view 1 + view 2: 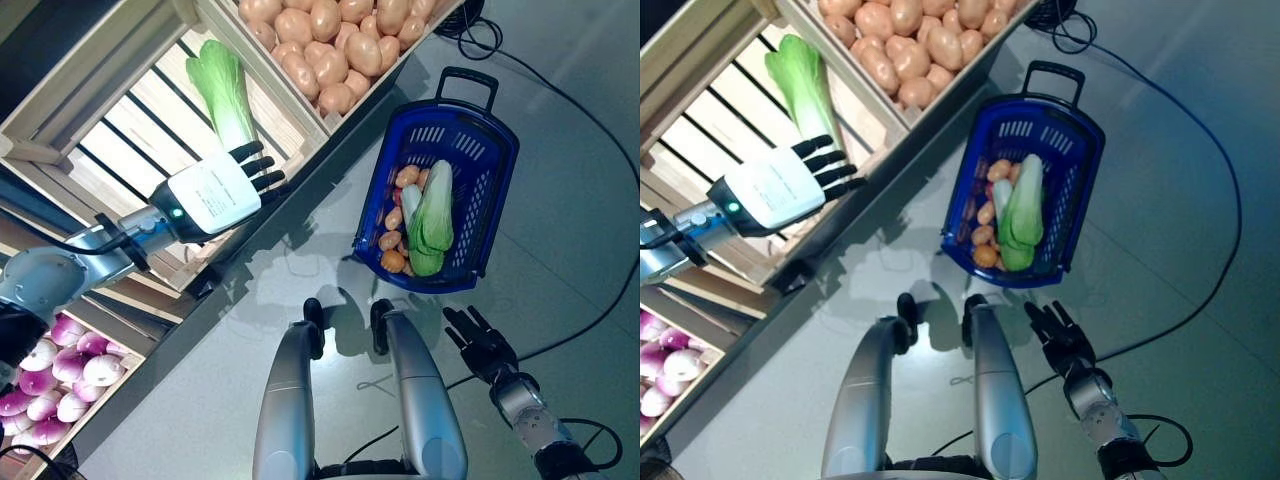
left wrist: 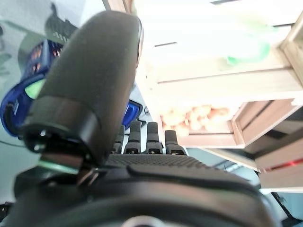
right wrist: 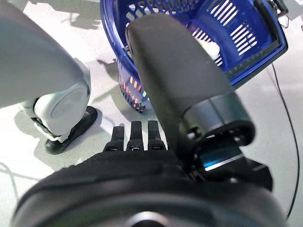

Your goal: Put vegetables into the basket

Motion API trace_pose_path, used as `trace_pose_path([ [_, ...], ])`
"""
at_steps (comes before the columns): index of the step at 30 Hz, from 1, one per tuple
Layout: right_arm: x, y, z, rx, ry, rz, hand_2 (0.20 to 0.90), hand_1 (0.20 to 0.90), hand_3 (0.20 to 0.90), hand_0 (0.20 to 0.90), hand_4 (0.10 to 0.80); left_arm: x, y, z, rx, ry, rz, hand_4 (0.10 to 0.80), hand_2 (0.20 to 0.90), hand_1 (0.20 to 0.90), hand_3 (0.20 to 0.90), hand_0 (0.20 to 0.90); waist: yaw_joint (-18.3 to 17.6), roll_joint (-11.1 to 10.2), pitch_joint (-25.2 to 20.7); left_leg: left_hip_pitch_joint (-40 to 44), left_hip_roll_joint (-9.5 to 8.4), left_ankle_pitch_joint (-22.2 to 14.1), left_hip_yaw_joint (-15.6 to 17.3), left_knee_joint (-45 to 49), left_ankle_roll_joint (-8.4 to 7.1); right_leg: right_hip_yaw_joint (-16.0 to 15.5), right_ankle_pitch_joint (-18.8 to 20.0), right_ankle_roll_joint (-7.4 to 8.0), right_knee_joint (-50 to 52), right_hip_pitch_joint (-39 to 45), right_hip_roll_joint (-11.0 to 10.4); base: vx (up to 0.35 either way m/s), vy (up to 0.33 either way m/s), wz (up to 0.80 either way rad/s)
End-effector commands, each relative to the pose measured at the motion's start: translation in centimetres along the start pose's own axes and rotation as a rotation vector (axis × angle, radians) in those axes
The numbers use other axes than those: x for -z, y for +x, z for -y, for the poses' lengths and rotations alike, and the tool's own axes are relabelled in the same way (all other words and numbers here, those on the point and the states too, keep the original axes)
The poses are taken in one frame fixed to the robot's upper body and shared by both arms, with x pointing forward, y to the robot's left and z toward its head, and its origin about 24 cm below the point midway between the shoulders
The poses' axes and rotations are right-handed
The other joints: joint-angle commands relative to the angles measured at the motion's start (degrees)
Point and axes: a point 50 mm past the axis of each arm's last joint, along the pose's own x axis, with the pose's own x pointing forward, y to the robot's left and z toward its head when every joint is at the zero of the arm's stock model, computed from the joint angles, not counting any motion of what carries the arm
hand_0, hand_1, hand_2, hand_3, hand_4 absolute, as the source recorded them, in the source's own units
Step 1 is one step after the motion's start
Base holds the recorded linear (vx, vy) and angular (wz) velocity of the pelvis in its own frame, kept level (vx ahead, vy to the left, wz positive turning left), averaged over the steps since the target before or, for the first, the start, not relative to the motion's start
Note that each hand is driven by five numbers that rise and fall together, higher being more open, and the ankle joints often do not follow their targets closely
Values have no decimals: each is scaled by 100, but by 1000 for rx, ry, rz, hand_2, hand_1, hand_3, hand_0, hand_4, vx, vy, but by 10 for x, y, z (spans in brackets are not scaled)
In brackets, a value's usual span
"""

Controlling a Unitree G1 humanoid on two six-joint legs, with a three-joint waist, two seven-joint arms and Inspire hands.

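Note:
The blue basket (image 1: 492, 190) stands on the floor and holds two green leafy cabbages (image 1: 434, 218) and several small orange-brown potatoes (image 1: 392, 240). My left hand (image 1: 215, 192) is open with straight fingers, reaching over the wooden crate just below a green leafy cabbage (image 1: 222, 88) that lies on the slats, its fingertips (image 1: 262, 166) close to the stalk end. It holds nothing. My right hand (image 1: 482, 343) is open and empty, low over the floor in front of the basket. The basket also shows in the right wrist view (image 3: 246, 56).
The wooden stand (image 1: 330, 130) runs diagonally across the left, its front edge between my left hand and the basket. A black cable (image 1: 600, 130) lies on the floor to the right of the basket. Grey floor (image 1: 250, 330) lies between stand and basket.

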Motion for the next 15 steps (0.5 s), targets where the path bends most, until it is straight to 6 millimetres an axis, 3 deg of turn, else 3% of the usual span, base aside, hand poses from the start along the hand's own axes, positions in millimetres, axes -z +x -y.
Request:
trace_pose_path([
  [1,-20,-8,-1,-79,-19,55,900,900,900,900,800,56,-12,-32,-150,125,-256,800,900,900,900,900,-34,26,-17,-131,-31,104,171,69,247,-157,1162,93,-888,236,-198,0,0,0],
  [8,-17,-8,-5,-85,-15,48,900,900,900,900,800,59,-28,-21,-266,190,-335,800,900,900,900,900,-16,15,-17,-210,-15,132,163,55,233,-167,1136,80,-830,132,-180,-9,3,0],
  [15,-15,-7,-12,-98,-13,51,900,900,900,900,800,65,-30,-29,-412,213,-427,800,900,900,900,900,-20,1,-19,-211,-20,152,160,12,220,-151,1115,74,-804,94,-148,0,0,0],
])
